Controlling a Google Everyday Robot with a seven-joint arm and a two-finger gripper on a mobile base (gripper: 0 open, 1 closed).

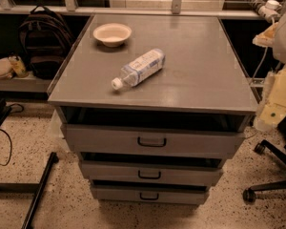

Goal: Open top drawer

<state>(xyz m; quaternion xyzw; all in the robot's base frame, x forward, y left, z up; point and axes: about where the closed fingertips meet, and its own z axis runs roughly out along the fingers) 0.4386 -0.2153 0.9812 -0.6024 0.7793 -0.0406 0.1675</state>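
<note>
The top drawer [152, 141] is the widest grey front, just under the cabinet's top [195, 75]. Its small black loop handle [151, 141] sits at the centre. A dark gap shows above the front. The two narrower drawers [150, 174] [149, 194] lie below it, each with its own black handle. My arm and gripper [279, 97] show as pale white and yellowish parts at the frame's right edge, beside the cabinet's right side, far from the handle and touching nothing of the drawers.
A clear plastic bottle [138, 68] lies on its side on the cabinet top, and a beige bowl [112, 34] stands behind it. A backpack [45, 37] is at the back left. A chair base with castors [267, 175] is at the right, and a black bar [38, 190] lies on the floor at the left.
</note>
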